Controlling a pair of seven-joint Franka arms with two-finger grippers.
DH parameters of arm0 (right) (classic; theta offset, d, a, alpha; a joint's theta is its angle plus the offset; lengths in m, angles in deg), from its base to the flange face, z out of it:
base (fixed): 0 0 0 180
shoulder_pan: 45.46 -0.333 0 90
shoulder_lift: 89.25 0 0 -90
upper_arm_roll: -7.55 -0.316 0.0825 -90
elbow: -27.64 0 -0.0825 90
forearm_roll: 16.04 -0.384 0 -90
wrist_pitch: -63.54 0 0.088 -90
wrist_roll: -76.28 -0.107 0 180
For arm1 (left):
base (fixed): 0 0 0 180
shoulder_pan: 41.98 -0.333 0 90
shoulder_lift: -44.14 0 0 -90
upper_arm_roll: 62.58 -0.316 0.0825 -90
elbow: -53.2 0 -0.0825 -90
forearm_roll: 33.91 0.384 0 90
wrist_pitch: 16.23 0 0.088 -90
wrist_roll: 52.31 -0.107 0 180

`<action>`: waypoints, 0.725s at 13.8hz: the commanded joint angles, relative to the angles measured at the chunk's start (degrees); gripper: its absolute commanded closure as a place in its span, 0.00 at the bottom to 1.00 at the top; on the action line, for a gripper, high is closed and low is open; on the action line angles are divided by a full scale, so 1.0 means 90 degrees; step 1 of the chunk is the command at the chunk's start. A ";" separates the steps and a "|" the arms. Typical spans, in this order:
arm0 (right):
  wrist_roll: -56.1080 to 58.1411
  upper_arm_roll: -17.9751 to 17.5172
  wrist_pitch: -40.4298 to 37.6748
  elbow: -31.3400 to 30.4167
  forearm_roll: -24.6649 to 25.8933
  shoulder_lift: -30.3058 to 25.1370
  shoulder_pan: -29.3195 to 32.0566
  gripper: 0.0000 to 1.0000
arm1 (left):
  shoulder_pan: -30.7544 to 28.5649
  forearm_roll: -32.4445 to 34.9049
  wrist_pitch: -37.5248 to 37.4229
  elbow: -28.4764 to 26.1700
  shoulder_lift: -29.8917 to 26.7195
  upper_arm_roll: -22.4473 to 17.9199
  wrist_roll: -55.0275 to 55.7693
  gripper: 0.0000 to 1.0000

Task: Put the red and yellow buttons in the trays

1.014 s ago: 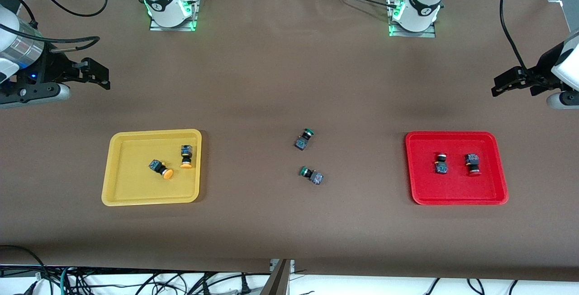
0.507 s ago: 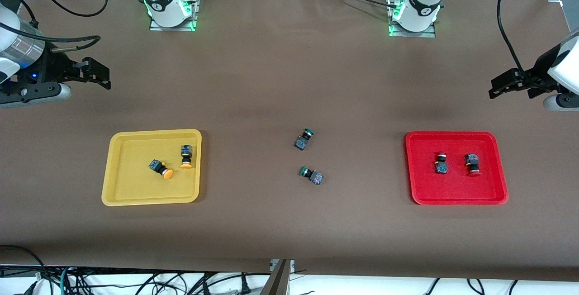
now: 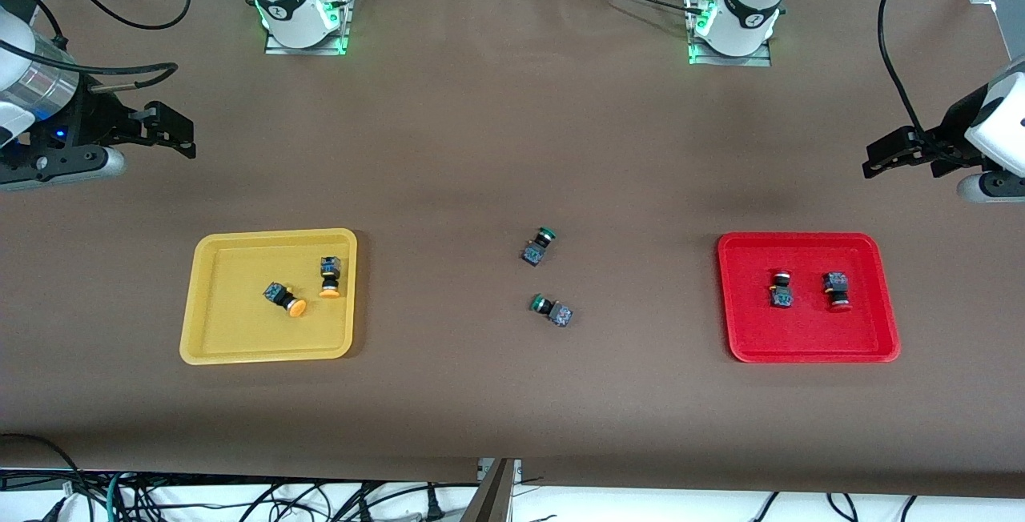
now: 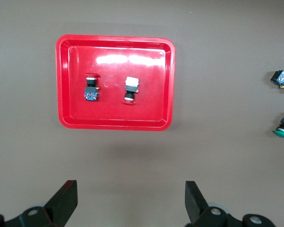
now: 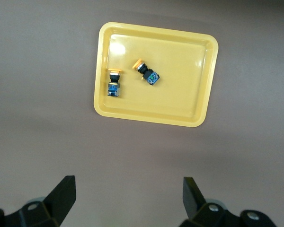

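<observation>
I see both arms drawn back to the two ends of the brown bench [image 3: 496, 130], each held high with its wrist camera looking down on the surface.

The left claw [image 3: 881, 158] hangs over bare bench at the left arm's end, above the stretch that is farther from the front camera than the shallow red plastic tray [image 3: 885, 298]. Its two black fingers [image 4: 64, 201] stand wide apart and hold nothing. The right claw [image 3: 180, 134] is over bare bench at the right arm's end, in the same way above the stretch farther from the front camera than the shallow yellow plastic tray [image 3: 208, 298]. Its fingers [image 5: 61, 194] are also spread wide and empty.

In the red tray lie two small push-button switches with red caps and black barrels [image 3: 781, 288] [image 3: 836, 291], side by side but apart, both tipped over on their sides. In the yellow tray lie two small push-button switches with orange-yellow caps [image 3: 285, 299] [image 3: 329, 276], near each other in the part of the tray toward the middle of the bench, also on their sides.

Between the two trays, on the bare bench, are two same-shaped switches with green caps [image 3: 538, 246] [image 3: 552, 310], one a little nearer to the front camera than the other. They do not touch.
</observation>
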 commanded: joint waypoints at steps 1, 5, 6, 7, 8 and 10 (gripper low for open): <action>0.0115 -0.0040 -0.0056 0.0111 0.0049 0.0007 0.0039 0.00 | -0.0032 0.0133 -0.0090 0.0250 0.0114 0.0002 0.0038 0.00; 0.0096 -0.0030 -0.0105 0.0082 0.0088 0.0017 0.0087 0.00 | 0.0036 0.0153 -0.0100 0.0328 0.0182 0.0031 0.0038 0.00; 0.0096 -0.0020 -0.0114 0.0062 0.0088 0.0017 0.0107 0.00 | 0.0046 0.0201 -0.0100 0.0328 0.0182 0.0031 0.0028 0.00; 0.0096 -0.0020 -0.0105 0.0072 0.0069 0.0027 0.0107 0.00 | 0.0046 0.0289 -0.0100 0.0328 0.0182 0.0041 0.0028 0.00; 0.0096 -0.0030 -0.0056 0.0091 0.0069 0.0027 0.0078 0.01 | 0.0046 0.0348 -0.0100 0.0337 0.0182 0.0041 0.0028 0.00; 0.0096 -0.0040 -0.0046 0.0101 0.0098 0.0027 0.0029 0.01 | 0.0056 0.0368 -0.0100 0.0328 0.0182 0.0041 0.0028 0.00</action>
